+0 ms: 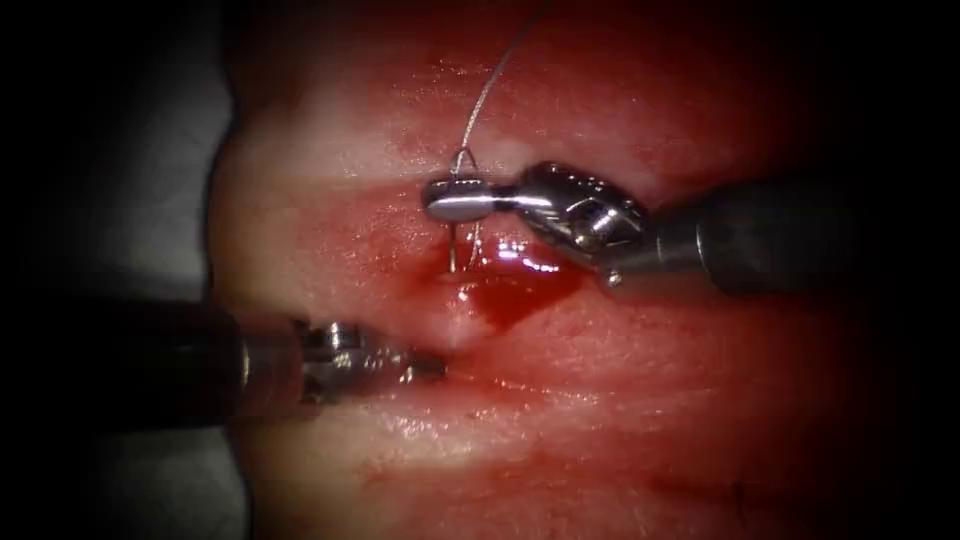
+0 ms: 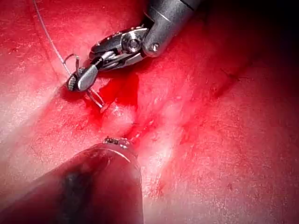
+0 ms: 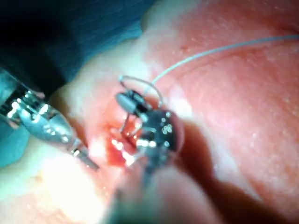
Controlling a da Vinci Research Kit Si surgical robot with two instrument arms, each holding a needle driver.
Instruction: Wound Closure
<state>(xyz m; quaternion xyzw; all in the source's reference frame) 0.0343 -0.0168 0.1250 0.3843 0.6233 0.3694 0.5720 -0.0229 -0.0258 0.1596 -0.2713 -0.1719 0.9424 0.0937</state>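
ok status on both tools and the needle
Right tool shut on needle near its thread end, tip in tissue by the cut. Left tool shut, holds nothing. Thread trails away.

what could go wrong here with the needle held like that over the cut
1. The right arm's steel needle driver grips the thin curved steel needle near its thread end, far from the tip in the red, wet pork tissue; it might twist.
2. The fine pale thread loops by the jaws and could snag.
3. The left tool holds nothing, so nothing steadies the cut.

text: none legible | labels: none | tool markings: possibly present, too blurred to read
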